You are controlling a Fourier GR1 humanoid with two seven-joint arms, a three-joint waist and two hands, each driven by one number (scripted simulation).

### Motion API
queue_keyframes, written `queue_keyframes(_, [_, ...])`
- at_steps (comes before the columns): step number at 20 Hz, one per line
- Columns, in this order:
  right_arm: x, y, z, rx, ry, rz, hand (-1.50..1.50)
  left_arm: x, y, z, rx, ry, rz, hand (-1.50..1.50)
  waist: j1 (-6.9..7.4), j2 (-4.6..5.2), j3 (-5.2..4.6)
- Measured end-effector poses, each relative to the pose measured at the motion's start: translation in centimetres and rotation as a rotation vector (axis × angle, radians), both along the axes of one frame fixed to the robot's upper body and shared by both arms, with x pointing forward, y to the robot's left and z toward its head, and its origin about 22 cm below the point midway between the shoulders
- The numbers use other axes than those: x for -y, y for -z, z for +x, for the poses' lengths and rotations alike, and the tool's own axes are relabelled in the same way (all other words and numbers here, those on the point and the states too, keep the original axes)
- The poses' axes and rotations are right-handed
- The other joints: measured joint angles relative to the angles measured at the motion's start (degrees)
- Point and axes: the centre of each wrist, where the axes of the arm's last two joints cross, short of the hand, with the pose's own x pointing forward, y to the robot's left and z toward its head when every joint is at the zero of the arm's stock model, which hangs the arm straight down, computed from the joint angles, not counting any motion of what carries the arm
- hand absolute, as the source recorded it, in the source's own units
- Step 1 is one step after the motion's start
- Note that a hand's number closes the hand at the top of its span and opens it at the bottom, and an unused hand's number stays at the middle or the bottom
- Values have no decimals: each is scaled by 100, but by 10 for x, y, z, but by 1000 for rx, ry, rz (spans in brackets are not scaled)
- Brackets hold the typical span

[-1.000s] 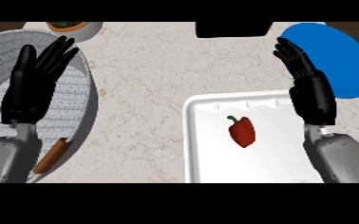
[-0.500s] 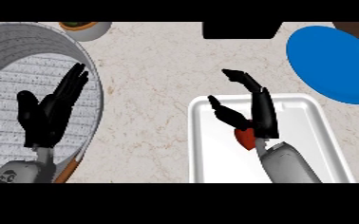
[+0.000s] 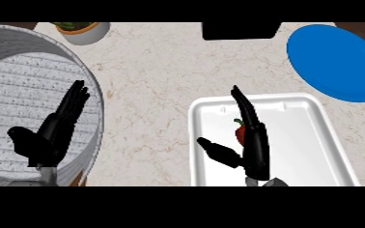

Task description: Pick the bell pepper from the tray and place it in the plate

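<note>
A red bell pepper (image 3: 241,132) with a green stem lies in the white tray (image 3: 306,140) at the lower right. My right hand (image 3: 251,142) is over the tray with straight fingers pointing away and the thumb spread to the left; it covers the pepper's right side, and the thumb stands apart from the pepper. The blue plate (image 3: 328,60) lies at the upper right, beyond the tray. My left hand (image 3: 53,133) is open at the lower left, over the grey basin.
A large grey ribbed basin (image 3: 43,92) fills the left side. A small bowl with greens (image 3: 80,29) stands at the top left. A black object (image 3: 239,30) sits at the top centre edge. Speckled counter (image 3: 153,84) lies between basin and tray.
My right hand has come down and straightened over the pepper, thumb spread left. The view shifted, so the basin, tray and plate sit a little differently. The left hand stays open.
</note>
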Motion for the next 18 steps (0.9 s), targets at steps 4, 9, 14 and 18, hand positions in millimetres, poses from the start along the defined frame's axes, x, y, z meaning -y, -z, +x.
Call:
queue_keyframes(4, [20,-2,-15,-41,60,-95,-150,-2,8,-7,-10,-11,4,0,-64,-3,-26])
queue_keyframes(9, [40,-6,-29,-203,80,-264,-150,-8,5,-9,-8,-15,12,0,-93,1,-61])
queue_keyframes(14, [45,-25,-31,-400,83,-419,-150,-6,4,-8,3,-8,21,0,-51,19,-78])
queue_keyframes(18, [36,-53,-32,-513,94,-464,-150,-3,7,-6,4,-4,23,0,-13,20,-55])
